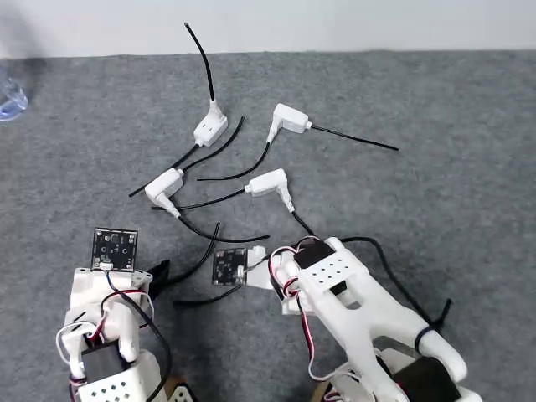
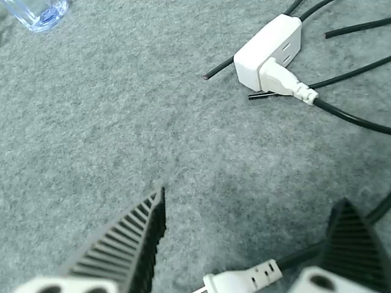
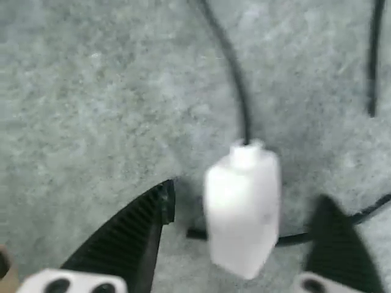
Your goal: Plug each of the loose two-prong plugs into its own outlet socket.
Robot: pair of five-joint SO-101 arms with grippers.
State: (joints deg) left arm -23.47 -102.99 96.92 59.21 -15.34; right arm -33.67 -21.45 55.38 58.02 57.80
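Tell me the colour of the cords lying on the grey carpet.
The cords are black; the high view shows them best.

A desk [image 1: 452, 109] covered in grey, carpet-like fabric is seen across the high view. The same rough grey weave is seen in both wrist views. A clear, bluish container [image 1: 10, 96] is placed at the desk's far left edge and is cut off by the frame. In the left wrist view the container [image 2: 38, 11] is seen resting on the fabric. Its exact type cannot be told. A plain white wall [image 1: 352, 25] is seen behind the desk's far edge.
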